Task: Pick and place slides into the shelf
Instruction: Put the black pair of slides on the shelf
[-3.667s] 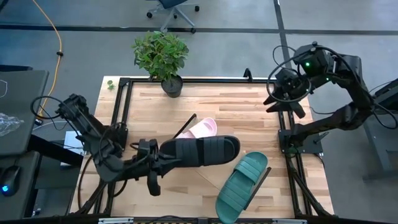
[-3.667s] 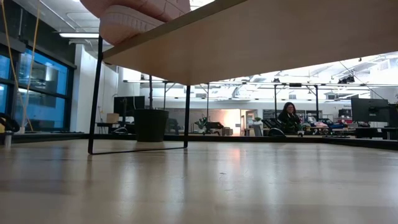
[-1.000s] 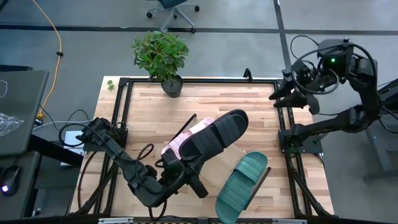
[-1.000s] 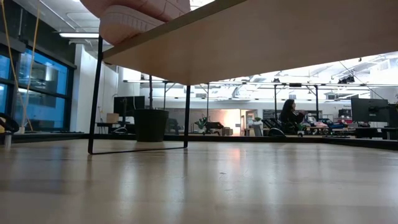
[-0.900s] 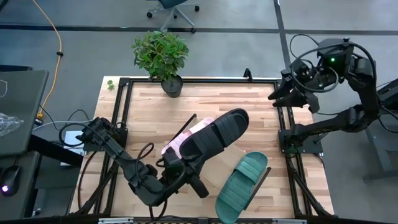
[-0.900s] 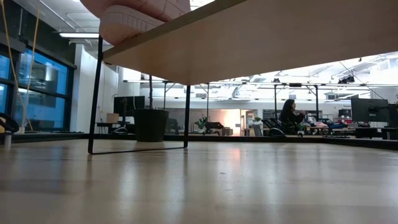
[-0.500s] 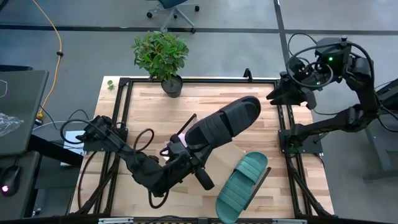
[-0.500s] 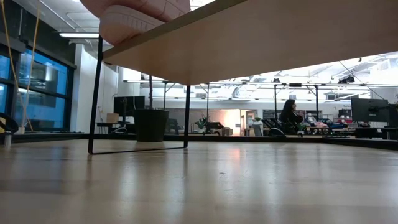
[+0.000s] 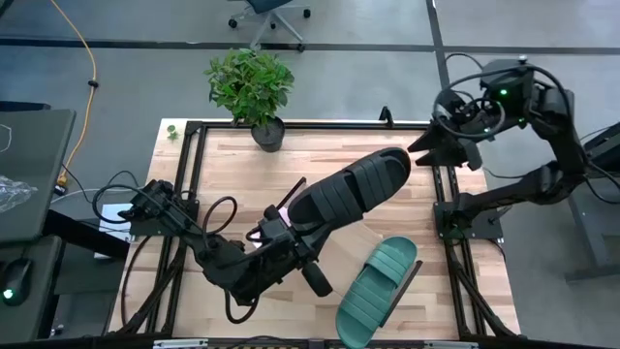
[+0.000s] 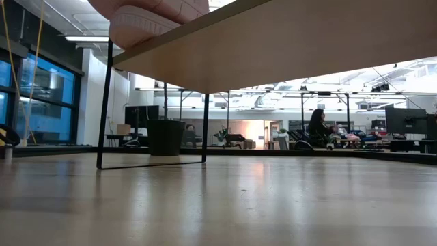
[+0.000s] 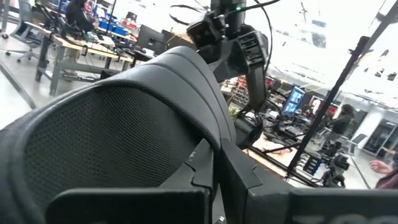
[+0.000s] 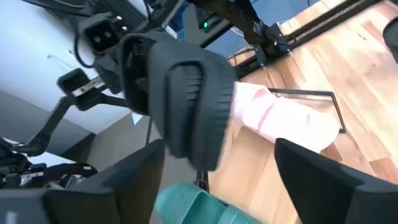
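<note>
The left gripper [image 9: 281,240] holds the black slide [image 9: 349,190] up in the air, above the middle of the table [image 9: 232,174]. Its fingers are clamped on the heel end, and the toe end points toward the far right corner. I think it holds the slide high so it can pass its free end to the right gripper.

The shelf is a long flat plank standing on thin black frames. In the low view its wooden underside [image 10: 287,48] fills the top of the picture, so it stands well above the tabletop.

The pink slide [image 12: 280,118] already lies on the far-left end of the shelf — most of it is hidden under the black slide in the high view. From the low camera, its pale toe [image 10: 150,17] pokes over the plank's edge. So that one looks done.

The teal green slide [image 9: 378,289] lies at the near right, tilted, and it seems to rest on the near end of the plank, though I cannot be sure.

The right gripper [image 9: 438,145] moves in near the black slide's free end with its fingers opening — to take it.

A potted plant [image 9: 252,87] sits at the far edge of the table.
</note>
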